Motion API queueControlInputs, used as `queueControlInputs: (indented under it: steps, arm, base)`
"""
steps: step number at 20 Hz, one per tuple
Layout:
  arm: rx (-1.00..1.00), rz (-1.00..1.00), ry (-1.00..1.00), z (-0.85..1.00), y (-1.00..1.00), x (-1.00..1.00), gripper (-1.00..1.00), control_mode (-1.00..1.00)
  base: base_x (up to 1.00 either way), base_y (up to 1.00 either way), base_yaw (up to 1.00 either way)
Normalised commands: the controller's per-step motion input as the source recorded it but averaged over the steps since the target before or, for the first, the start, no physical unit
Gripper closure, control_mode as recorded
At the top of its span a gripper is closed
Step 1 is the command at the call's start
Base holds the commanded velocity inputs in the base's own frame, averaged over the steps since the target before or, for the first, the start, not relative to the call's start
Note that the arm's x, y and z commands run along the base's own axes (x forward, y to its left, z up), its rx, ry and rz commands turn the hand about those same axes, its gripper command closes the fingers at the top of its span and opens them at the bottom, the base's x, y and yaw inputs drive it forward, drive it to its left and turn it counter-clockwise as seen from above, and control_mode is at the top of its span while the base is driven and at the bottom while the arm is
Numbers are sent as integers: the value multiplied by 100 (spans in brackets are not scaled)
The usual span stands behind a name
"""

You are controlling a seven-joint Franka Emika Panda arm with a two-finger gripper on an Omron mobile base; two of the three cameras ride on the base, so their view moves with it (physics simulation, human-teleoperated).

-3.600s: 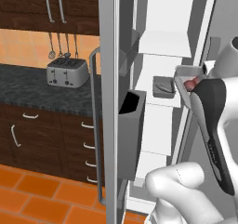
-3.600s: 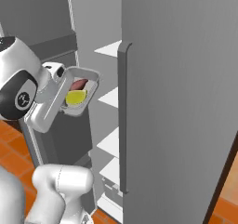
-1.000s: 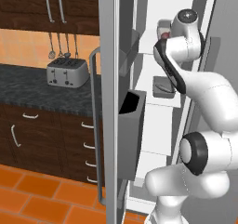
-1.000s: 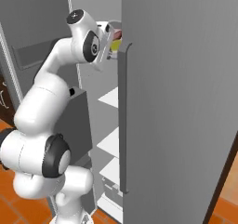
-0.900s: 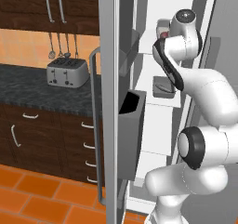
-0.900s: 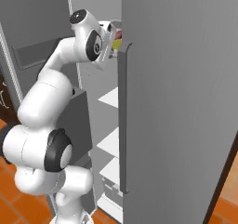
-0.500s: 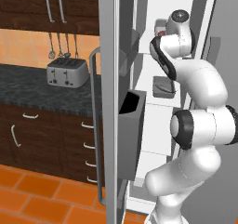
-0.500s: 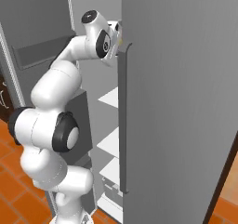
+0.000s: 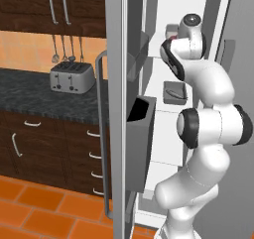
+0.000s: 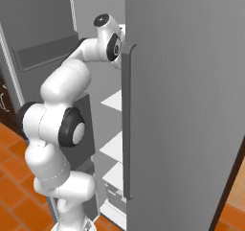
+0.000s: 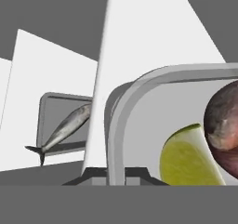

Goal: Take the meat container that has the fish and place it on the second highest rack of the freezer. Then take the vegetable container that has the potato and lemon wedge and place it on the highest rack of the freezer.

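Hand view: gripper (image 11: 116, 174) clamped on the near rim of the vegetable container (image 11: 139, 90) | lemon wedge (image 11: 188, 155) and potato (image 11: 223, 130) lie touching inside | beyond its edge, fish (image 11: 65, 128) in the meat container (image 11: 56, 121) on a white shelf (freezer (image 9: 198, 49) interior) | arm reaches to the top shelves.

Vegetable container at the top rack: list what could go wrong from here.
1. The gripper is shut on the rim of the vegetable container, at one edge; if the container is not yet resting flat on the rack, letting go could tip it and spill the lemon wedge and potato.
2. The arm's wrist works close to the freezer door edge; backing out carelessly could scrape it.
3. The fish container sits one rack below; a dropped container could strike it.
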Motion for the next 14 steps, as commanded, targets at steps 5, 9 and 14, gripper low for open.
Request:
queueControlInputs:
  steps: [5,9,14]
  arm:
    - [0,0,0,-22,-14,31,100,-100]
    - [0,0,-2,-22,-11,51,100,-100]
    - [0,0,-2,-13,-3,39,100,-100]
  base:
    - [0,0,0]
    - [0,0,0]
    - [0,0,0]
